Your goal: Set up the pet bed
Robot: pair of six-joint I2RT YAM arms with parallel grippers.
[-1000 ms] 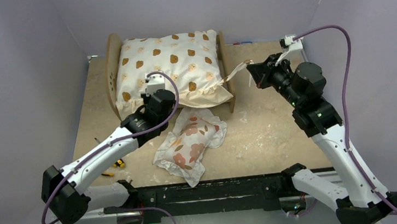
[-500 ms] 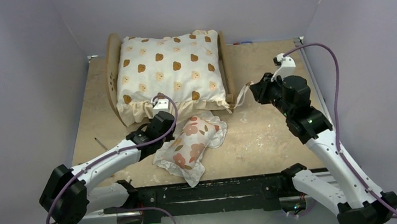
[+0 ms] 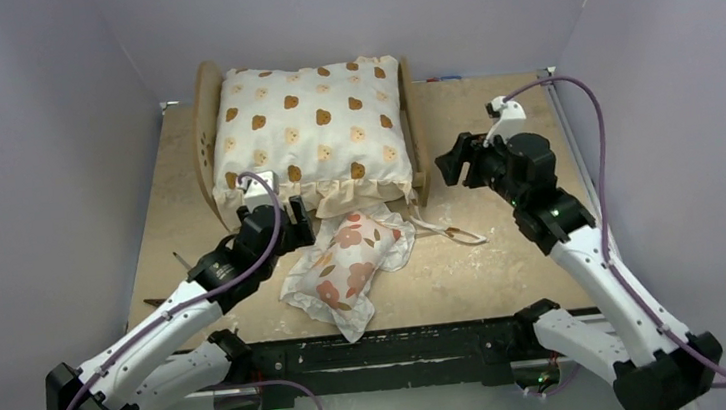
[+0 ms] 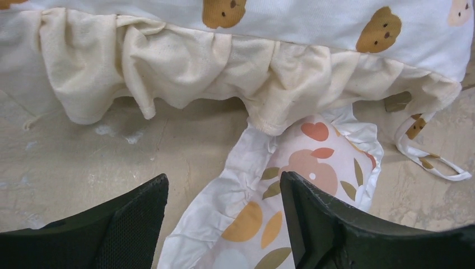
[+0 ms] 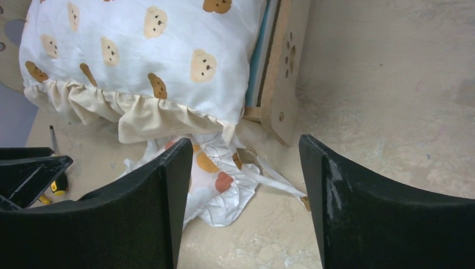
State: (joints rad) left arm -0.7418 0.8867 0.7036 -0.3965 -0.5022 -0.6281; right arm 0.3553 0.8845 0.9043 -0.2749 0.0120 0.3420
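**Top view.** The pet bed (image 3: 203,130), a light-wood frame with a rounded board at each end, stands at the far left-centre of the desk (image 3: 526,270). A bear-print cushion (image 3: 312,130) lies on the frame and covers it from board to board. The cushion's ruffled near edge hangs over the frame's near side. A floral pillow (image 3: 345,267) lies on the desk just in front of the bed, with its far end under that ruffle. A fabric tie (image 3: 452,233) trails over the desk to the right of the pillow. The left fingers (image 3: 299,233) are near the ruffle and the pillow's left edge. The right fingers (image 3: 449,161) are just right of the bed's right end board, apart from it.

**Left wrist view.** The left fingers (image 4: 129,224) stand spread apart with nothing clamped between them. The pillow and the cushion's ruffle lie beyond them.

**Right wrist view.** The right fingers (image 5: 347,213) are likewise spread wide and hold nothing. Beyond them are the end board with its paw-print cutout, a blue strip of the bed's base beside it, the cushion and the pillow.
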